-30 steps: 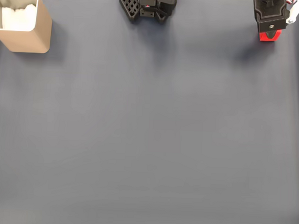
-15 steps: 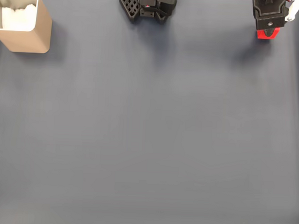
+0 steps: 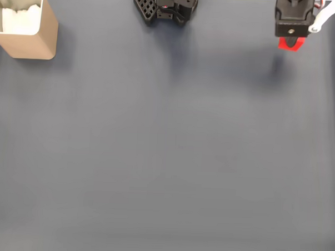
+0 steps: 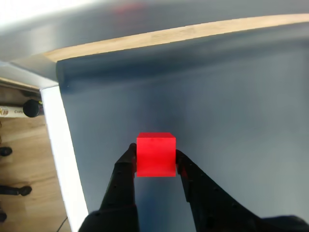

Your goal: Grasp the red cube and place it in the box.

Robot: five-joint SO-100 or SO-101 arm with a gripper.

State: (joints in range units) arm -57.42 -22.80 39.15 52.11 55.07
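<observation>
Cube (image 3: 289,44) first: from the fixed view I saw the red cube at the far right of the grey mat (image 3: 166,159), only its lower part peeking out beneath the black gripper (image 3: 290,42). I could not judge from there how the jaws stood. A soft shadow lay on the mat just below and left of it. The tan box (image 3: 26,39) sat at the far left corner, well apart from the cube, with white lining (image 3: 19,19) inside. The arm's black base (image 3: 164,6) stood at the far edge, between the two.

From the wrist view I saw the gripper (image 4: 155,162) closed narrowly on the red cube (image 4: 155,154), a black finger (image 4: 126,169) pressed against each side. The cube appeared lifted clear of the mat (image 4: 231,125). A white table edge (image 4: 60,145) ran down the left, with wooden floor (image 4: 24,164) beyond it.
</observation>
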